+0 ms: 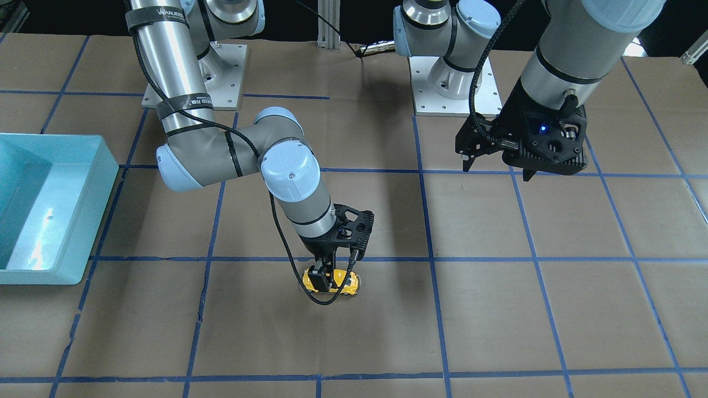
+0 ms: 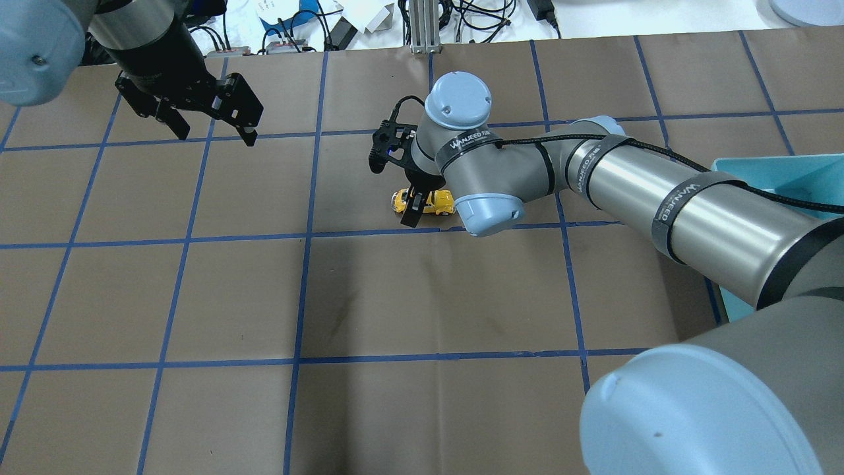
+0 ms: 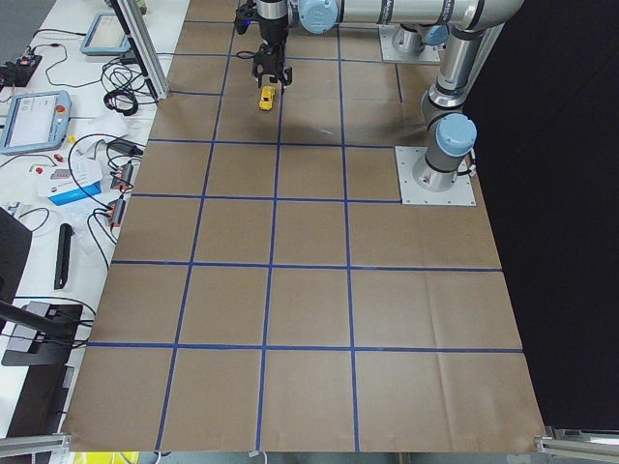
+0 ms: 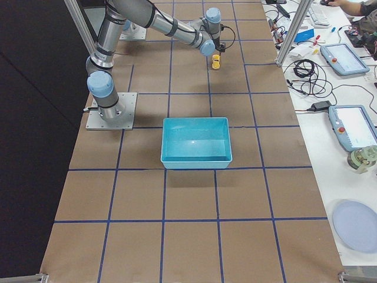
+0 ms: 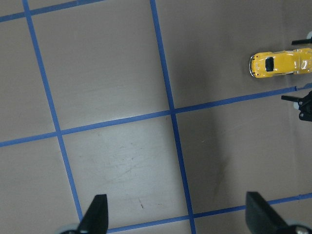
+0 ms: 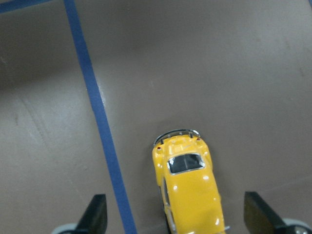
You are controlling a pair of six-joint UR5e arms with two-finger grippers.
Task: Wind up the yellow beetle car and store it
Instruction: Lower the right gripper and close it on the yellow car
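Observation:
The yellow beetle car [image 1: 344, 283] stands on its wheels on the brown table near a blue tape line. It also shows in the overhead view [image 2: 438, 201] and the left wrist view [image 5: 280, 64]. My right gripper [image 1: 334, 272] is lowered over it and open. In the right wrist view the car [image 6: 190, 190] lies between the two spread fingers [image 6: 95, 217], which do not touch it. My left gripper [image 1: 498, 170] is open and empty. It hovers above the table well off to the car's side, as the overhead view [image 2: 216, 137] shows.
A teal bin [image 1: 83, 221] stands on the table on my right side, also seen in the exterior right view [image 4: 195, 158]. The table [image 2: 422, 297] is brown paper with a blue tape grid. Cables and tablets lie beyond its far edge.

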